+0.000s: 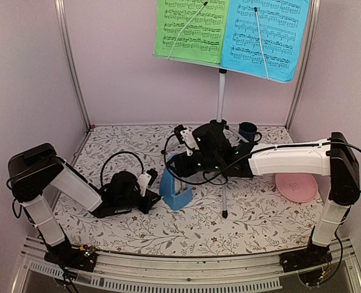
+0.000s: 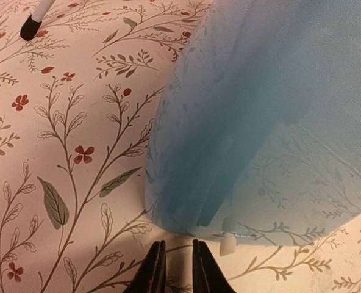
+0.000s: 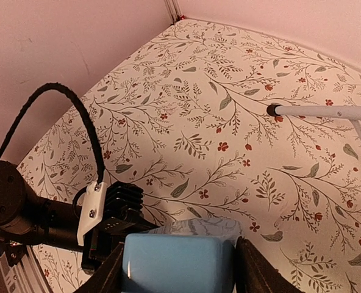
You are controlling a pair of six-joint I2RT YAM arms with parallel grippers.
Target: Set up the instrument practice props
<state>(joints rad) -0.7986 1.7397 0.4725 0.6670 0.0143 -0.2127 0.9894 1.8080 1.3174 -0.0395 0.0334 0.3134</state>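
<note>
The blue pyramid metronome [image 1: 175, 185] is on the floral worktop [image 1: 125, 143] near its middle, just left of the music stand [image 1: 220, 97]. Its narrow top is pinched between the jaws of the right gripper [image 3: 179, 271], one finger pressed against each side. Whether its base sits flat cannot be told.

The left gripper [image 2: 178, 271] lies low on the worktop just beside the metronome's base. Its jaws are nearly together with a slim gap between them, and only the cloth shows through it.

The stand's pole rises behind the right arm. One tripod leg [image 1: 225, 204] runs down to a dark foot just to the right of the metronome, and another foot shows near it in the left wrist view.

A green sheet [image 1: 199, 36] and a blue sheet [image 1: 281, 36] sit side by side on the stand, each crossed by a thin wire holder. Both carry printed staves of notes; any words on them are too small to read.

A dark blue mug [image 1: 249, 131] stands behind the right arm near the pole. A pink plate [image 1: 296, 186] lies at the right under that arm's forearm, well apart from the metronome. Black cables [image 1: 116, 159] loop over both wrists.
</note>
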